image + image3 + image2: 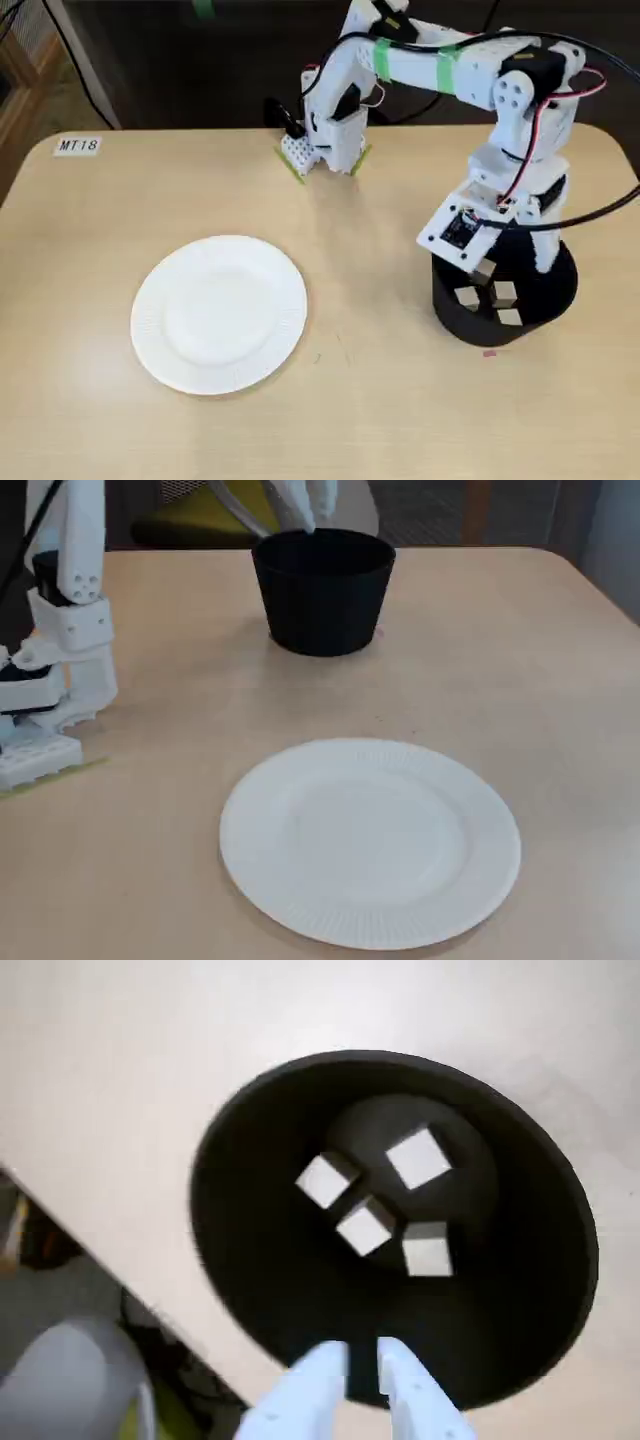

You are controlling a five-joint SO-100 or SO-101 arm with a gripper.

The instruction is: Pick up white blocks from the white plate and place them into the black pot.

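The black pot point(470, 325) stands at the right in a fixed view. Several white blocks point(420, 1157) lie on its bottom, and they also show in a fixed view point(503, 293). My gripper point(362, 1355) hangs over the pot's rim with its white fingers point(325, 1370) closed to a narrow slit and nothing between them. It shows over the pot's far rim in a fixed view point(308, 515) and in the other point(488, 262). The white plate point(150, 320) lies empty at the table's middle left, and near the camera in a fixed view point(370, 935).
The arm's white base point(330, 140) is clamped at the table's far edge and stands at the left in a fixed view point(50, 680). A label reading MT18 point(78, 145) is stuck at the far left corner. The table edge point(110, 1260) runs close behind the pot.
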